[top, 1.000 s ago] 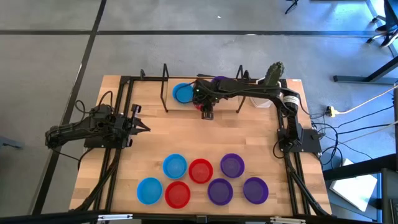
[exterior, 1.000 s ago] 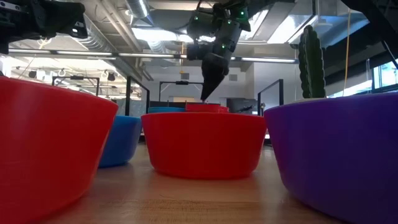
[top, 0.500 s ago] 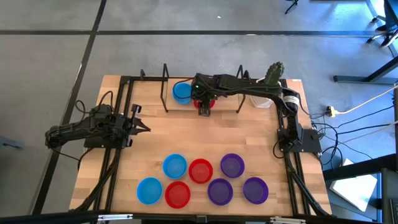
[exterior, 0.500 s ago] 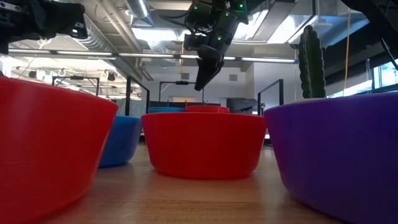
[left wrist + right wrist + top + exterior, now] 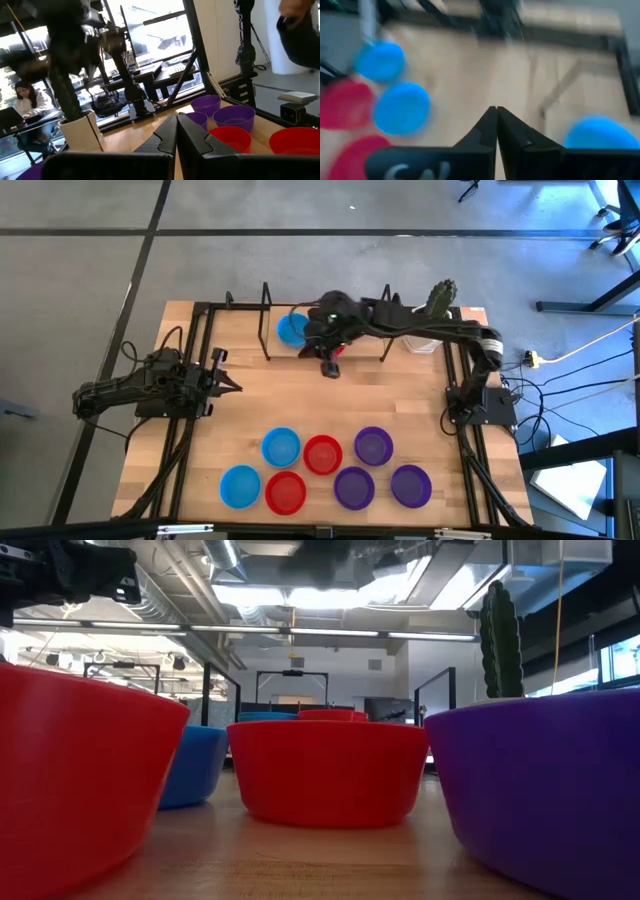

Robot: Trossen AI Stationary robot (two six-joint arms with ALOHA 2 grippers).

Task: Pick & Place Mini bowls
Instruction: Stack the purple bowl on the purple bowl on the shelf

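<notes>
Seven mini bowls stand in a cluster near the table's front edge: blue (image 5: 281, 447), red (image 5: 322, 454), purple (image 5: 373, 445), blue (image 5: 240, 486), red (image 5: 286, 492) and two more purple. At the far side sit a blue bowl (image 5: 290, 330) and a red bowl (image 5: 340, 348), the red one mostly hidden under my right arm. My right gripper (image 5: 328, 368) hangs high above the table just in front of these two, shut and empty (image 5: 496, 112). My left gripper (image 5: 235, 386) waits shut at the table's left (image 5: 176, 120).
A white pot with a cactus (image 5: 438, 305) stands at the far right. Black upright frames (image 5: 265, 320) flank the far bowls. Bare wood (image 5: 330, 405) lies between the far bowls and the front cluster. A person sits in the room beyond the table (image 5: 27, 102).
My right gripper has risen from just over the far red bowl, going up out of the low view, and has tipped from pointing steeply down to a shallower slant. The red bowl has stayed on the table.
</notes>
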